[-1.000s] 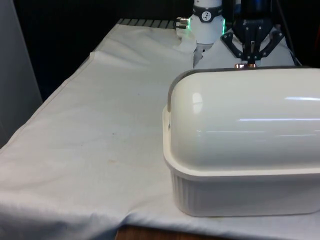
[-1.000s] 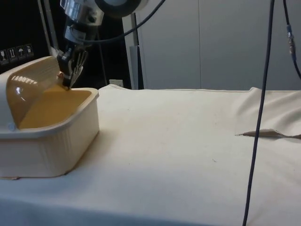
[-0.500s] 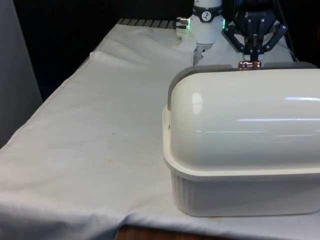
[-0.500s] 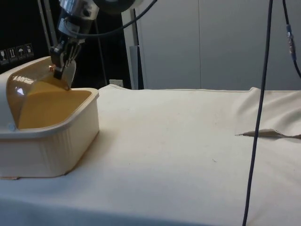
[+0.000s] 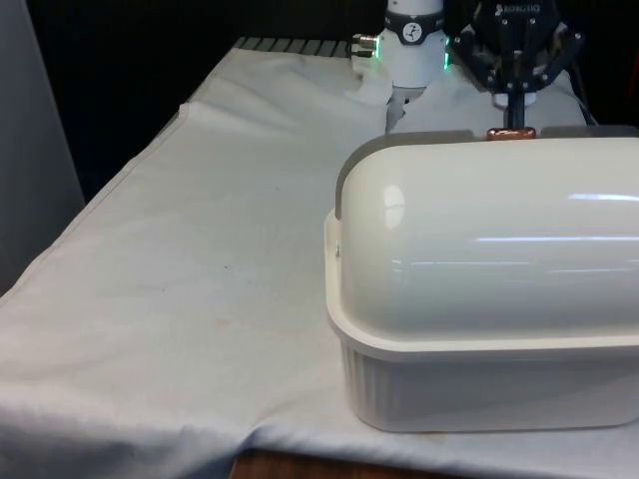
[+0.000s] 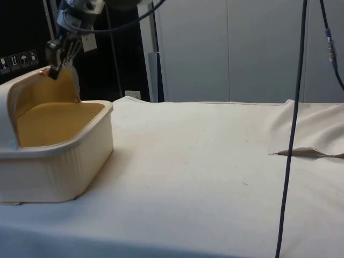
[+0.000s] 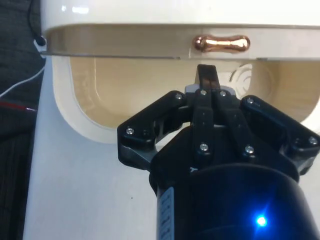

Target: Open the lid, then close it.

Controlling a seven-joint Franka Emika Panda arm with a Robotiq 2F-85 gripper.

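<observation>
A cream bread box [image 5: 469, 384] stands at the front view's right, its back to that camera. Its rounded roll-top lid [image 5: 489, 235] is rolled far back, and the side view shows the box's tan inside [image 6: 56, 121] uncovered. A copper handle [image 7: 222, 43] sits on the lid's edge. My gripper [image 7: 206, 75] is shut, its two fingertips pressed together with nothing between them, right by the handle on the box's open side. In the front view the gripper [image 5: 511, 112] hangs just above the handle [image 5: 510, 133]. In the side view the gripper [image 6: 54, 72] is at the lid's raised edge [image 6: 40, 75].
The white cloth [image 5: 200, 259] covers the table, which drops off at the front view's left. In the side view a black cable [image 6: 293, 134] hangs down and a fold of cloth [image 6: 306, 152] lies at the far right.
The gripper has risen and moved back over the box with the handle, and the lid has rolled further open, uncovering more of the inside.
</observation>
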